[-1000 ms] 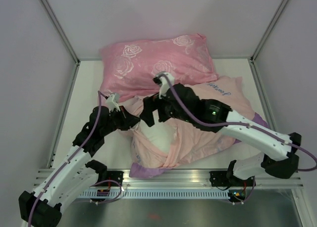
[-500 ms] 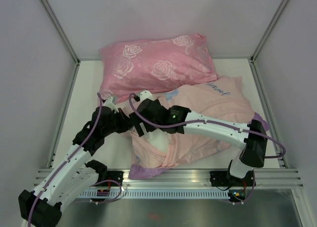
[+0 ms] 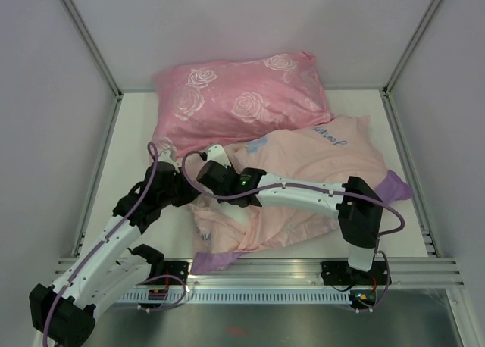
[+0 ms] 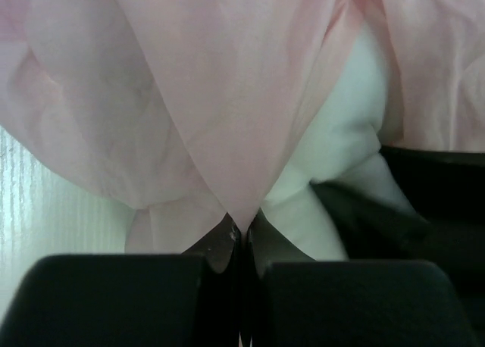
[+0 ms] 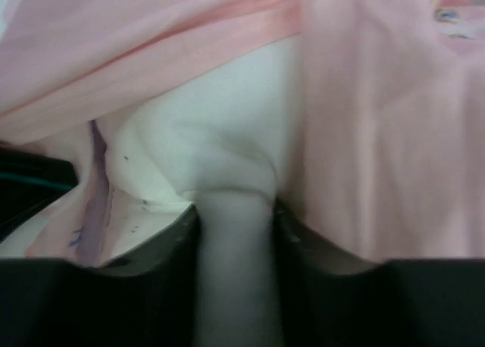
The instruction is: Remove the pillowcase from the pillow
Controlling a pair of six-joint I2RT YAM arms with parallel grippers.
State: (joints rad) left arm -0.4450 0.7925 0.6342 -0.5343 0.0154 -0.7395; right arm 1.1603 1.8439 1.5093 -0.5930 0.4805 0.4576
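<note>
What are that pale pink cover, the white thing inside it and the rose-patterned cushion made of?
The pale pink cover: thin matte cloth, probably cotton or polyester; it drapes in soft folds. The white pillow: smooth matte fabric, seemingly over soft stuffing, since it bunches plumply. The rose-patterned cushion: slightly glossy, satin-like fabric, judging by its sheen.

The pillowcase is thin, matt pink cloth; the pillow smooth white fabric

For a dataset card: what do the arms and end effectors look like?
Both the left arm and right arm have white links with black joints and a purple cable looped alongside. The right one shows a small green light. The left end effector and right end effector have black fingers.
</note>
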